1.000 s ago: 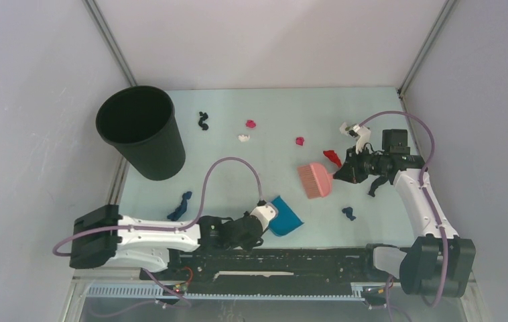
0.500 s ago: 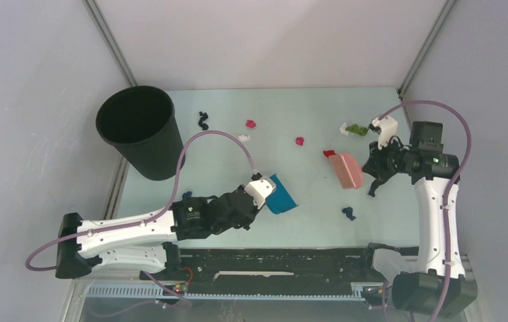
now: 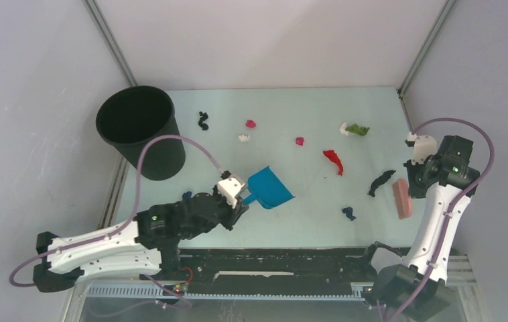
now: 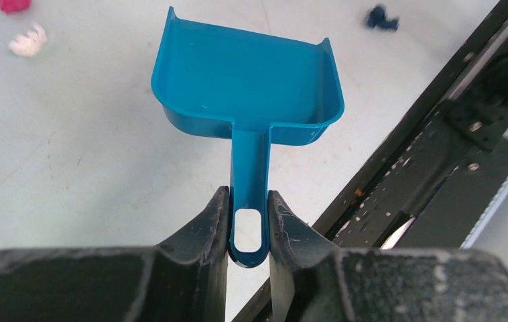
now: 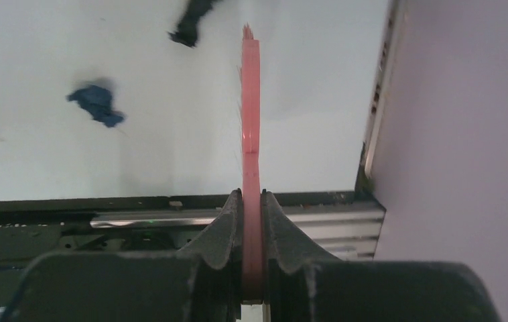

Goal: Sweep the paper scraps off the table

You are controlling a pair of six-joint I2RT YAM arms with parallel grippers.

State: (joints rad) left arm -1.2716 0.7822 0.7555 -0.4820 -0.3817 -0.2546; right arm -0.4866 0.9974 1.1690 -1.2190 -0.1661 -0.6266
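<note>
I have the table (image 3: 291,107) filling the middle of the overhead view, with a black bin (image 3: 145,134) at its upper left. Low and centre, my left gripper (image 4: 248,201) is clamped tight on the handle of the blue dustpan (image 4: 248,80). At the right border my right gripper (image 5: 252,198) pinches the pink brush (image 5: 250,100), seen edge-on. The paper scraps (image 3: 299,141) lie clear of both pincers. The pink scraps (image 3: 333,161) and white scrap (image 3: 243,138) sit above the dustpan. The black scrap (image 3: 380,182) and dark blue scrap (image 3: 349,213) are just left of the brush, and the green scrap (image 3: 356,129) is at the upper right.
</note>
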